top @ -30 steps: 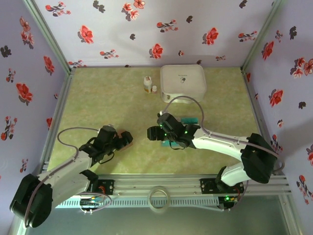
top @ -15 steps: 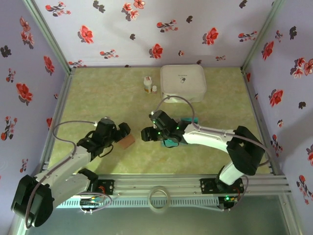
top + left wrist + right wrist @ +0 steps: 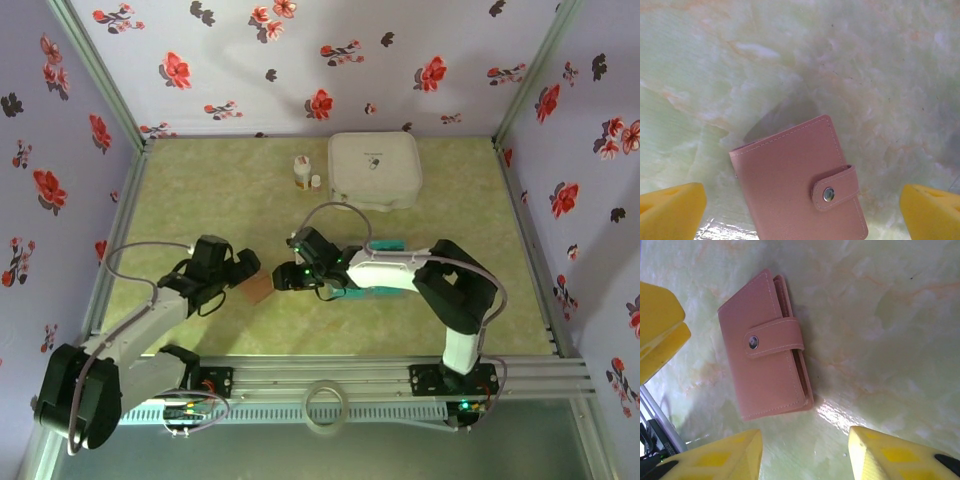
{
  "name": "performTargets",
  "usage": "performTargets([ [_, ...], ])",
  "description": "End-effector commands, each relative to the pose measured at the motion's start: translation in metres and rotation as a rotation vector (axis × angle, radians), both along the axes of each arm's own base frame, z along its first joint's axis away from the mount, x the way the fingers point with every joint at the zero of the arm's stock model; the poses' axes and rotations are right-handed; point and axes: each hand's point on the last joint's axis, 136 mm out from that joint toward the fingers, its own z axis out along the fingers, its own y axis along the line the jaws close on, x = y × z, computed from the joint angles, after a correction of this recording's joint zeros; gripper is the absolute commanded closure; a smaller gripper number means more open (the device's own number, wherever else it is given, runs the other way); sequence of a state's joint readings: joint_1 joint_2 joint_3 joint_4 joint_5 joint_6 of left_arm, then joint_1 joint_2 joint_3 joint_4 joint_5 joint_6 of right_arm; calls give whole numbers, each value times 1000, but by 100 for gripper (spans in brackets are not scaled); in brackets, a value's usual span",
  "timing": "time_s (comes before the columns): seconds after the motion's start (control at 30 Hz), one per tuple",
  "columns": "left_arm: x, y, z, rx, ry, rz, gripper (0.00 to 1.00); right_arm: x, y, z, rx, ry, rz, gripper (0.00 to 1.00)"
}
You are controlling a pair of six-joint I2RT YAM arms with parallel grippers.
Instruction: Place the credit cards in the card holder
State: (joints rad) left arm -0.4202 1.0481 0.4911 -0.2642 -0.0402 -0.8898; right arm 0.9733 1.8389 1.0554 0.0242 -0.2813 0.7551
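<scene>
**Closed card holder lies between two open grippers**

In the top view the card holder (image 3: 260, 290) lies flat on the green marbled table (image 3: 200, 200), near the front edge and a little left of centre. The left gripper (image 3: 243, 268) is just beside it on the left and the right gripper (image 3: 282, 278) just beside it on the right, so both point at it from opposite sides.

The left wrist view shows the card holder (image 3: 800, 185) as a pinkish-brown leather-like wallet, folded shut, with a strap across its edge fastened by a metal snap (image 3: 828, 194). The left gripper (image 3: 802, 210) is released. Its yellow fingertips (image 3: 672, 210) stand wide apart at the lower corners, clear of the holder's sides, and it grasps nothing.

In the right wrist view the card holder (image 3: 767, 345) lies ahead of the right gripper (image 3: 805, 455), with the strap and snap facing up. That gripper's yellow fingers (image 3: 725, 455) are also parted, with bare table between them, and they do not touch the holder.

Teal credit cards (image 3: 388, 244) lie on the table beside the right arm's forearm, well apart from the holder. More teal shows under that arm (image 3: 350, 293).

A white rounded-square box (image 3: 374, 168) sits at the back of the table. Two small white bottles (image 3: 301, 172) stand just to its left.
</scene>
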Motion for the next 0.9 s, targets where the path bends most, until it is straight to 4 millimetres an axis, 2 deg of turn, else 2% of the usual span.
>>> performTargets([
  [0.0, 7, -5, 4, -14, -23, -23, 0, 1, 21, 8, 84, 25, 6, 54],
  [0.47, 8, -8, -10, -15, -9, -29, 0, 2, 42, -7, 132, 82, 7, 58],
  [0.63, 9, -11, -16, -16, 3, -38, 0, 3, 52, -5, 166, 102, 12, 68],
  [0.87, 6, -16, -24, -18, 14, -49, 0, 5, 61, -9, 208, 135, -3, 91],
])
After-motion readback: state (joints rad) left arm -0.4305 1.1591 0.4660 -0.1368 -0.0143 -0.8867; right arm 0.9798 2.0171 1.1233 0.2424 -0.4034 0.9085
